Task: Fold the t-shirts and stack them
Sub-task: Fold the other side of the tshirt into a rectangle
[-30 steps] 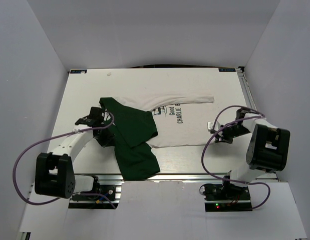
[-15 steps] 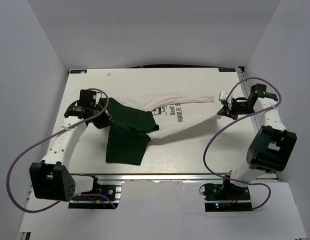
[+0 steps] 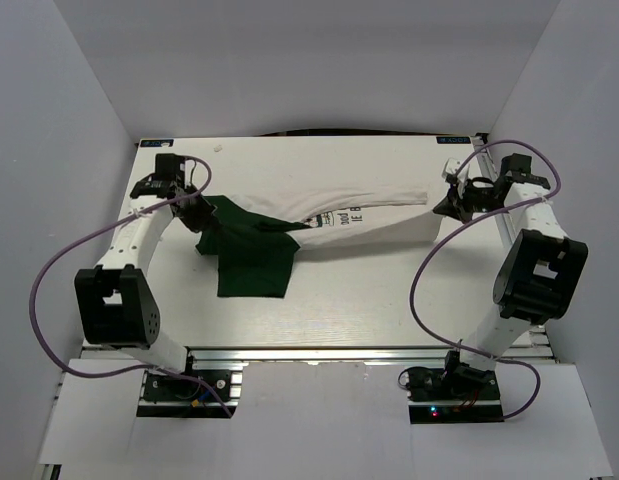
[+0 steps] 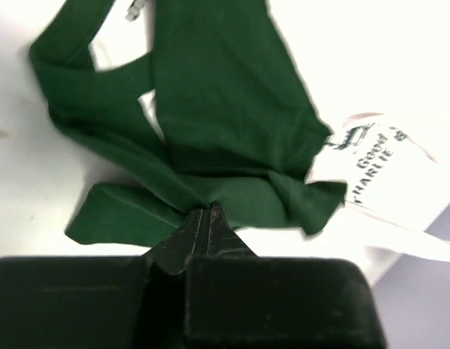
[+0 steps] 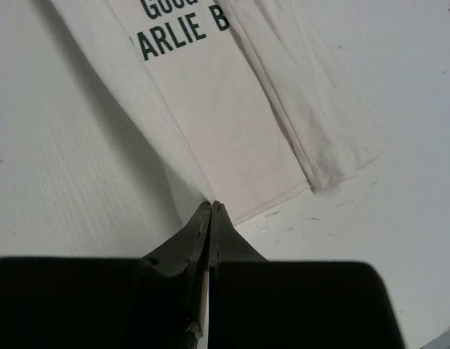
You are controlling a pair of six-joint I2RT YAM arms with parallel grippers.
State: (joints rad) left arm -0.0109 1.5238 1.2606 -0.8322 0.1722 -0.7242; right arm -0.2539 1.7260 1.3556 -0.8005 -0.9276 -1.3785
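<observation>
The t-shirt, white (image 3: pixel 374 213) with dark green sleeves (image 3: pixel 251 258), hangs stretched in a narrow band across the far half of the table. My left gripper (image 3: pixel 197 212) is shut on its green end; in the left wrist view the fingertips (image 4: pixel 209 208) pinch a bunch of green cloth (image 4: pixel 217 94). My right gripper (image 3: pixel 447 205) is shut on the white end; in the right wrist view the tips (image 5: pixel 214 206) clamp the white hem (image 5: pixel 232 145), with part of the dark lettering (image 5: pixel 182 30) above. One green sleeve droops onto the table toward the near edge.
The white table (image 3: pixel 369 300) has a metal rail along its near edge (image 3: pixel 319 352) and another down its right side (image 3: pixel 492 190). White walls close it in on the left, right and far sides. Purple cables (image 3: pixel 49 290) loop beside both arms.
Both arms have moved straight toward the far edge, each still gripping the shirt. The shirt was flat and wide; now it is pulled into a taut, narrow band.
</observation>
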